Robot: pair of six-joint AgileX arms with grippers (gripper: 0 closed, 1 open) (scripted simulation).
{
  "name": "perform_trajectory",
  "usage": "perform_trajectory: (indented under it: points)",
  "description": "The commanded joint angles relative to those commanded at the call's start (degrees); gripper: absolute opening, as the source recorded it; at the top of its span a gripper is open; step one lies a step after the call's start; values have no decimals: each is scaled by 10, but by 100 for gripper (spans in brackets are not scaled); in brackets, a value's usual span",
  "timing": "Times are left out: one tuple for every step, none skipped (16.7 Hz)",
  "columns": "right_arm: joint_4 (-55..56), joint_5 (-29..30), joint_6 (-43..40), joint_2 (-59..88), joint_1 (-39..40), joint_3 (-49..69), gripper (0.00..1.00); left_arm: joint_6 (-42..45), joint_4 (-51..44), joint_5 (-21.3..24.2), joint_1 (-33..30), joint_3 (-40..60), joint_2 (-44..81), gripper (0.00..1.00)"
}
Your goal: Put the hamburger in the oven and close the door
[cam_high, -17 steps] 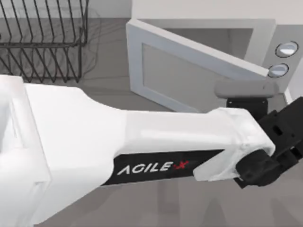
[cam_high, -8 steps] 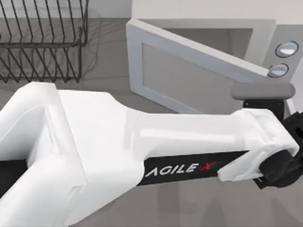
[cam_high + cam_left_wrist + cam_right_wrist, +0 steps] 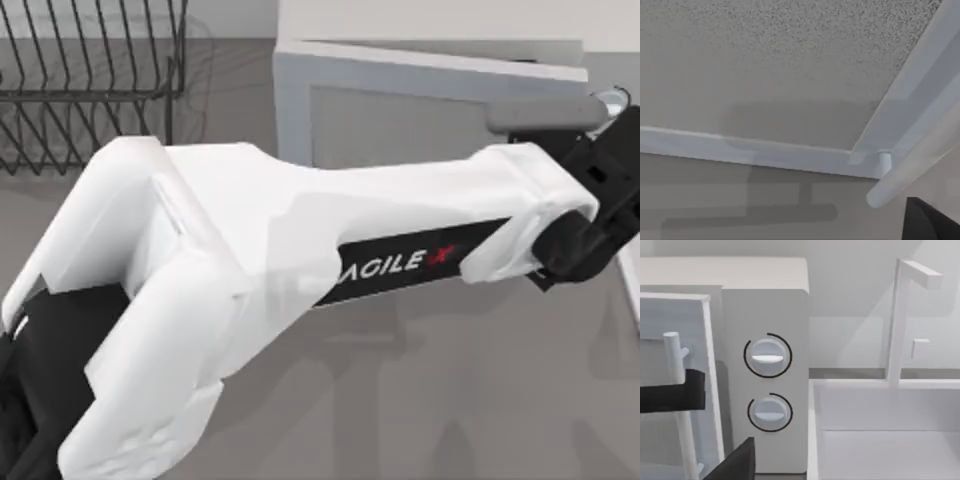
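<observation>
While the left arm [image 3: 300,250] reached across the table from the top view's lower left, its black gripper [image 3: 600,215] sat at the right edge of that view, just below the grey bar handle [image 3: 545,113] of the oven door [image 3: 400,120]. Whether its fingers were open or shut I could not tell. That door stood nearly closed, its window panel facing the table and only a narrow gap left at the handle side. In the right wrist view the door's edge [image 3: 707,380] lay just beside the oven's [image 3: 765,305] grey panel with its two round silver knobs [image 3: 767,356], and a black finger [image 3: 672,390] crossed the handle post. A white sink basin [image 3: 880,430] with its faucet stood just beside the oven. Black wire dish rack [image 3: 90,80] at the top view's upper left. No sight of the hamburger could be confirmed behind the door
</observation>
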Motion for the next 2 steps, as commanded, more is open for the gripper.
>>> perform_trajectory:
  points:
    - [0,0,0,0,0,0,100,8,3,4,7,9,7,0]
    - [0,0,0,0,0,0,100,11,4,6,10,13,10,0]
